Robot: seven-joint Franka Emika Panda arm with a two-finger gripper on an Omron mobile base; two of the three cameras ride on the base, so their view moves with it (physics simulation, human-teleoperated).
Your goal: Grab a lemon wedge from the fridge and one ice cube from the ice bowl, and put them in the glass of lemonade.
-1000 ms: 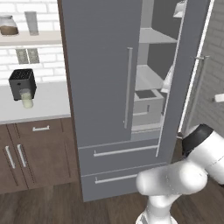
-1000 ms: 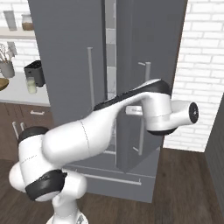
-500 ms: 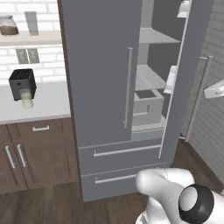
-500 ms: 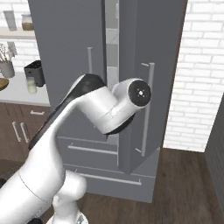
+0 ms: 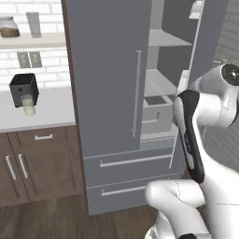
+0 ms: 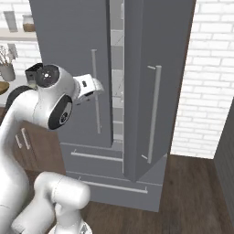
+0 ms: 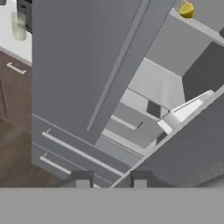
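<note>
We see the fridge [image 5: 112,93] w/ its right door swung open. The wedge [image 7: 187,9] sits on an upper shelf inside, well apart from our end effector [image 7: 110,178], whose tips stand a little apart w/ nothing between them. The lemonade [image 5: 29,105] stands on the table [image 5: 51,109], left of the fridge.

A home kitchen, rendered.

A tall grey fridge [image 5: 109,93] with long silver bar handles and two drawers stands with its right door swung open, grey shelves showing inside. To its left, brown wooden cabinets [image 5: 32,163] carry a pale surface [image 5: 51,109] with a small black appliance [image 5: 23,88] near its back edge. A wall shelf [image 5: 32,41] above holds a jar and a glass. White brick tile [image 6: 210,82] covers the walls; the floor [image 6: 196,196] is dark wood planks.
</note>
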